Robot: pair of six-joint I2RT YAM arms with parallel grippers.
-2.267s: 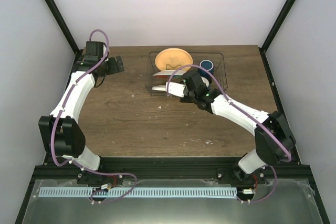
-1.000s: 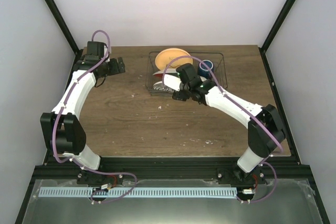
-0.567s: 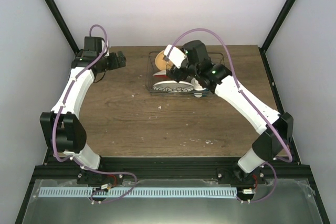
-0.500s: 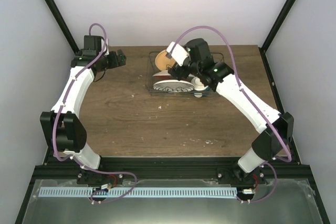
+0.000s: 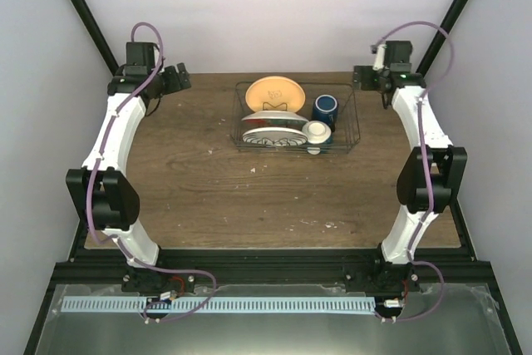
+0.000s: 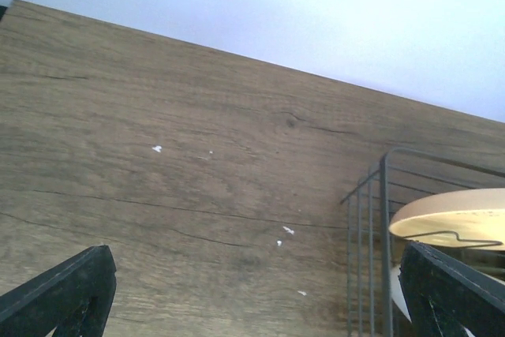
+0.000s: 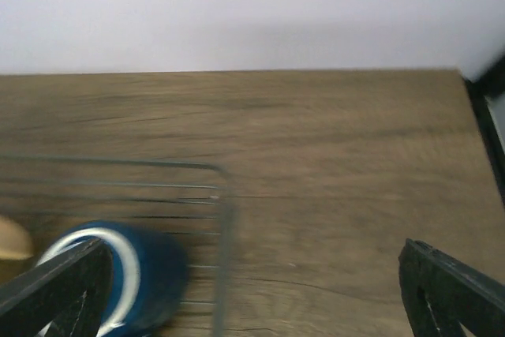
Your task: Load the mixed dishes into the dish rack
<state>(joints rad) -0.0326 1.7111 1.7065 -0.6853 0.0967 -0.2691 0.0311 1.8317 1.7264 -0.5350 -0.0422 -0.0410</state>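
The dish rack (image 5: pixel 337 86) stands at the back middle of the table. It holds the orange-yellow plate (image 5: pixel 274 91), the white plate with dark line patterns leaning at its front, the red-and-teal one behind it, the dark blue mug (image 5: pixel 325 108) and the small cream-white bowl (image 5: pixel 316 131). My left gripper (image 5: pixel 179 78) is open at the back left, well apart from the rack. My right gripper (image 5: pixel 364 78) is open and empty by the rack's back right corner. The left wrist view shows the rack's wires (image 6: pixel 385 219) and the orange plate (image 6: pixel 458 217). The right wrist view shows the mug (image 7: pixel 118 274), blurred, behind the rack wire (image 7: pixel 225 234).
White walls close the back and sides. Black frame posts (image 5: pixel 83 14) rise at the back corners. Small white specks (image 5: pixel 252 170) lie on the brown wood in front of the rack. Both arms arch along the table's side edges.
My right arm has lifted off the rack and swung out to the back right corner, leaving the line-patterned plate in the rack. My left gripper has drawn back a little.
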